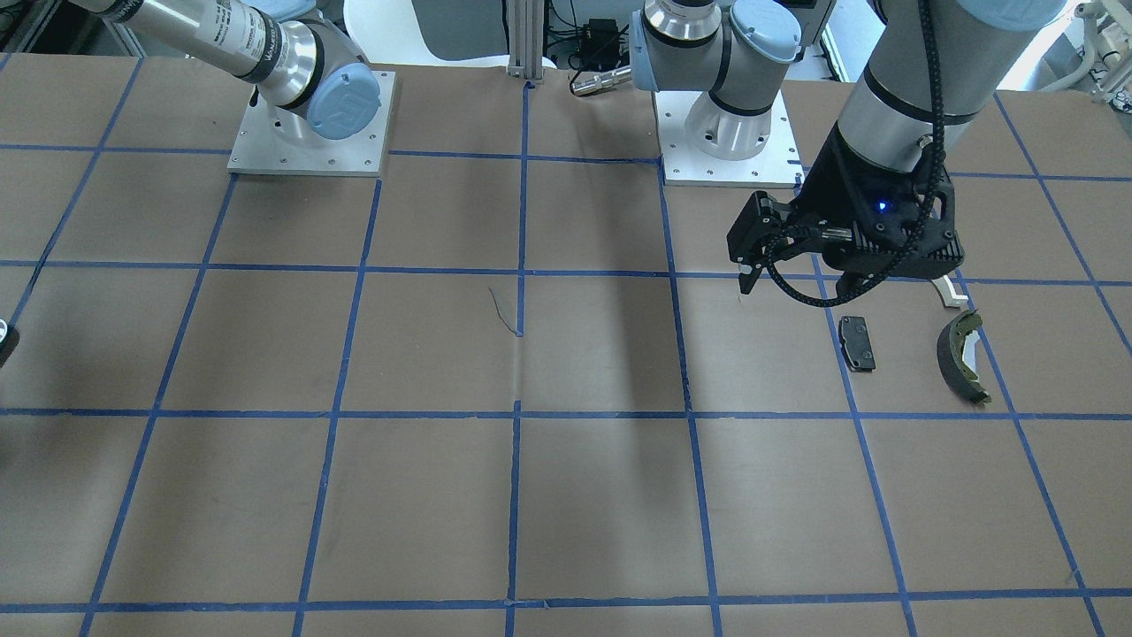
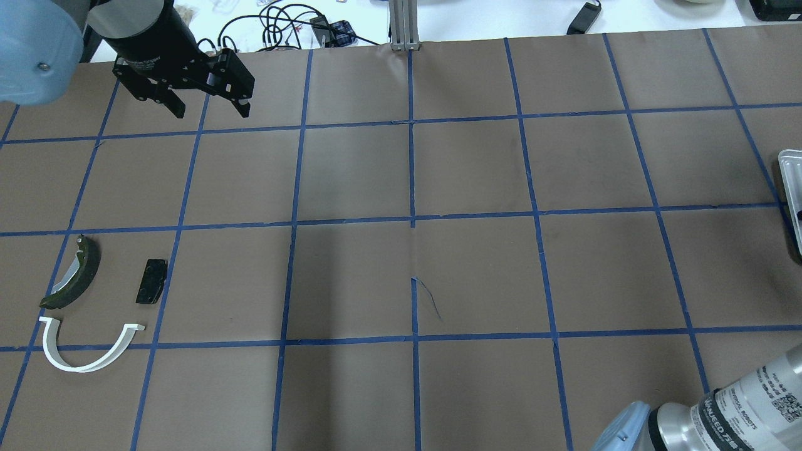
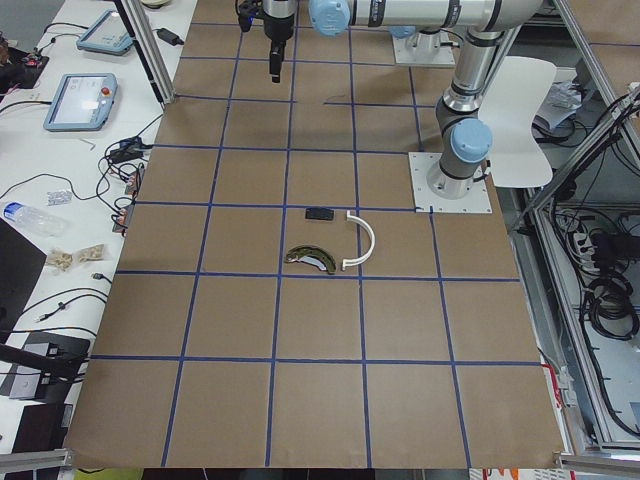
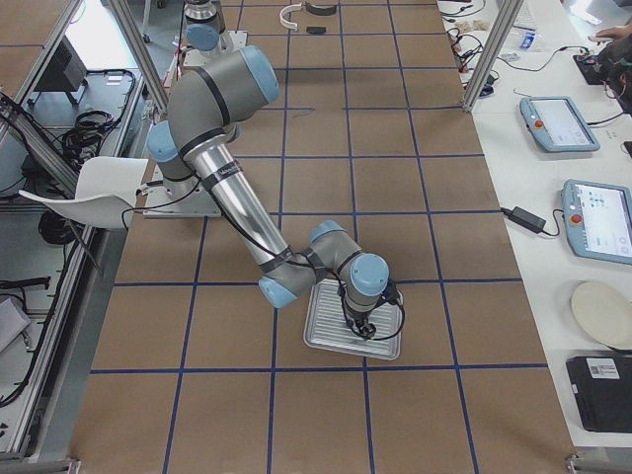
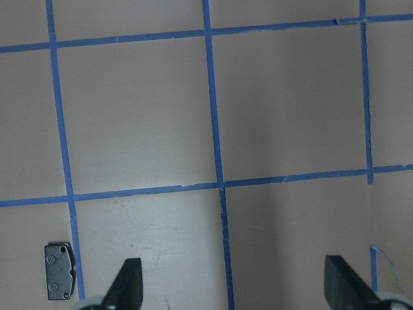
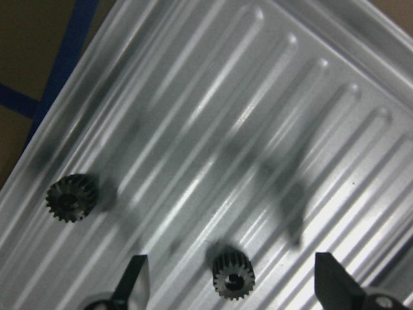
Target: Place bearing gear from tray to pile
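Note:
Two small black bearing gears lie on the ribbed metal tray (image 6: 258,123): one (image 6: 233,276) between my right gripper's fingers, one (image 6: 72,197) off to the left. My right gripper (image 6: 235,284) is open, low over the tray (image 4: 321,341), holding nothing. The pile lies on the left side of the table: a black pad (image 2: 151,281), an olive brake shoe (image 2: 74,274) and a white arc (image 2: 88,354). My left gripper (image 2: 210,111) is open and empty, high above the table beyond the pile. The pad (image 5: 59,280) shows in the left wrist view.
The table is brown paper with a blue tape grid. The tray's edge (image 2: 791,188) shows at the overhead view's right border. Both arm bases (image 1: 309,133) stand at the robot's side. Tablets and cables lie on the white bench (image 4: 553,118) beyond the table.

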You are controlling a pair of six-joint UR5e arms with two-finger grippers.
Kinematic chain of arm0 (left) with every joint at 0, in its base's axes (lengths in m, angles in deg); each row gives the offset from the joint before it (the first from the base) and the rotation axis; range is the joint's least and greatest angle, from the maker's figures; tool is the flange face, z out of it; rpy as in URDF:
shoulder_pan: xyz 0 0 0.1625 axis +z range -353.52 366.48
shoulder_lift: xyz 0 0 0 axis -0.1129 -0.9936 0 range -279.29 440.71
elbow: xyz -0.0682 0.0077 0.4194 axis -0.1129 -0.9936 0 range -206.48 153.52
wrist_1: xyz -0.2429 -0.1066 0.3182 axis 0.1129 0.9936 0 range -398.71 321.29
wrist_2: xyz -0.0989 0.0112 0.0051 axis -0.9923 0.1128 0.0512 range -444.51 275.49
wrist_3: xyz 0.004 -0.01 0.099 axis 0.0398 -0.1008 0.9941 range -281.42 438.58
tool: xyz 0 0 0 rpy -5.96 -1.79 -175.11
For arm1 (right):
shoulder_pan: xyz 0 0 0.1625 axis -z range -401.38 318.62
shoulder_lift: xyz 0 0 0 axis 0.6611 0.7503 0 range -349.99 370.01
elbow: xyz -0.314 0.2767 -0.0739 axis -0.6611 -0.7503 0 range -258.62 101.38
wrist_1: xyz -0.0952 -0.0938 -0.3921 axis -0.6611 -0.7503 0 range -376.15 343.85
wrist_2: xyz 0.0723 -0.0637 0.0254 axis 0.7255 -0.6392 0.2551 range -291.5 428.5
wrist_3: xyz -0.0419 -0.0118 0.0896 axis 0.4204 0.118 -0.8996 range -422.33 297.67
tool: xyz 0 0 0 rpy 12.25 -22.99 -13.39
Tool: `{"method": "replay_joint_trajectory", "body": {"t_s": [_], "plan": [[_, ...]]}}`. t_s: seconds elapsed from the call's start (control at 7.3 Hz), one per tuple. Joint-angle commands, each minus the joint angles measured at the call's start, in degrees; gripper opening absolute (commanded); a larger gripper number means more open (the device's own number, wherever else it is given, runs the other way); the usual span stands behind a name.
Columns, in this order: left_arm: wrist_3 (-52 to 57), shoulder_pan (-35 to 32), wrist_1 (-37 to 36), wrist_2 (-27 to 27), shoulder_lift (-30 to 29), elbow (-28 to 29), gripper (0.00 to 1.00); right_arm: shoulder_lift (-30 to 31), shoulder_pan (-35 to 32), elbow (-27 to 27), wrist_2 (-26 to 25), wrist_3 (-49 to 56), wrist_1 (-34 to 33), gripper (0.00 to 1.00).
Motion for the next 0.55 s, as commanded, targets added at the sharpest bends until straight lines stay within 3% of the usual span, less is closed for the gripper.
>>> {"method": "replay_joint_trajectory", "body": {"t_s": [0.0,0.27,0.41], "plan": [[0.0,-0.04,-0.02,-0.01,-0.03,-0.07,1.0,-0.88,0.0,-0.04,-0.05,0.0,-0.55,0.74],[0.18,0.05,-0.02,-0.01,-0.03,-0.08,1.0,-0.88,0.0,-0.48,-0.57,-0.09,-0.46,0.58],[0.61,0.22,-0.02,-0.01,-0.03,-0.08,1.0,-0.79,0.0,-0.66,-0.66,-0.35,-0.46,0.39]]}}
